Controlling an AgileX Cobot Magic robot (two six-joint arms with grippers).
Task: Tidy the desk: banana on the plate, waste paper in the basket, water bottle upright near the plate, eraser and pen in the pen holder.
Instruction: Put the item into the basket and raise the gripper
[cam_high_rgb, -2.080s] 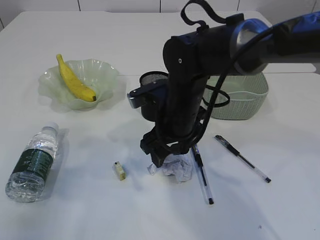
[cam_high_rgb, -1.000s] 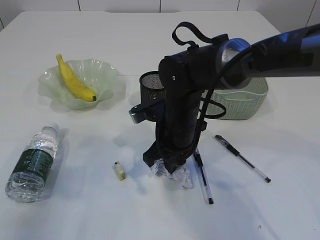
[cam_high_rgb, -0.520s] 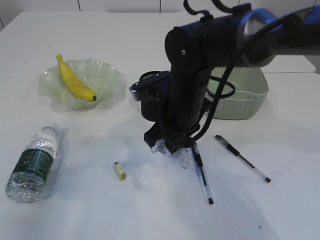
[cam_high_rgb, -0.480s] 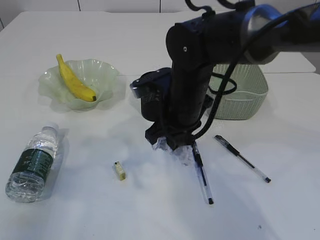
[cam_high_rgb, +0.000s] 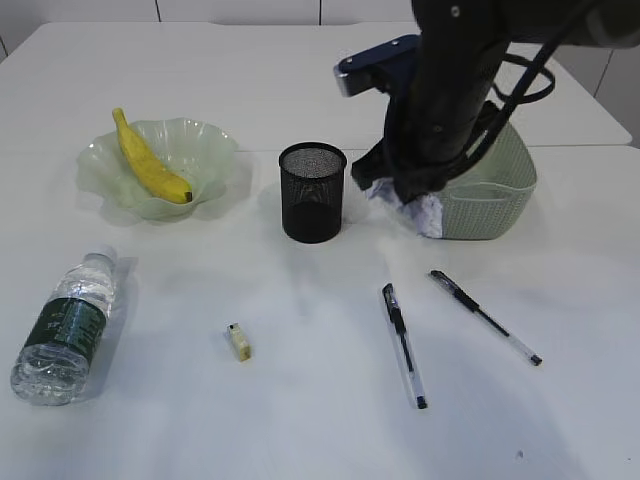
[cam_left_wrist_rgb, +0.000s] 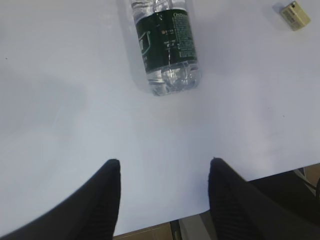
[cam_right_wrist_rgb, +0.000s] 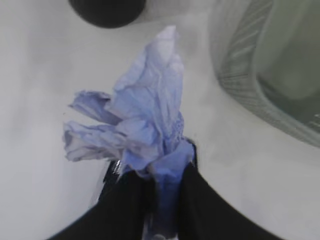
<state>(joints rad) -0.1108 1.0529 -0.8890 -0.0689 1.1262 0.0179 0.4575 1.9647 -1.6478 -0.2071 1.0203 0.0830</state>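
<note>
My right gripper (cam_high_rgb: 408, 196) (cam_right_wrist_rgb: 159, 172) is shut on the crumpled white waste paper (cam_high_rgb: 418, 207) (cam_right_wrist_rgb: 137, 122), held in the air at the left rim of the sage-green basket (cam_high_rgb: 490, 195) (cam_right_wrist_rgb: 260, 75). The yellow banana (cam_high_rgb: 148, 160) lies in the pale green plate (cam_high_rgb: 205, 150). On its side at the desk's left lies the water bottle (cam_high_rgb: 65, 325) (cam_left_wrist_rgb: 167, 47). My left gripper (cam_left_wrist_rgb: 164, 167) hangs open over the bare desk near the bottle's base. The small eraser (cam_high_rgb: 238, 341) (cam_left_wrist_rgb: 295, 12) and two pens (cam_high_rgb: 403, 343) (cam_high_rgb: 485, 316) lie on the desk. The black mesh pen holder (cam_high_rgb: 312, 190) stands upright.
The desk's near edge (cam_left_wrist_rgb: 200, 220) shows just behind my left fingers. The right arm (cam_high_rgb: 450, 70) reaches over the basket from the upper right.
My right gripper has lifted the waste paper off the desk and carried it back and to the right, up to the basket's left rim. The pen holder now shows fully.
</note>
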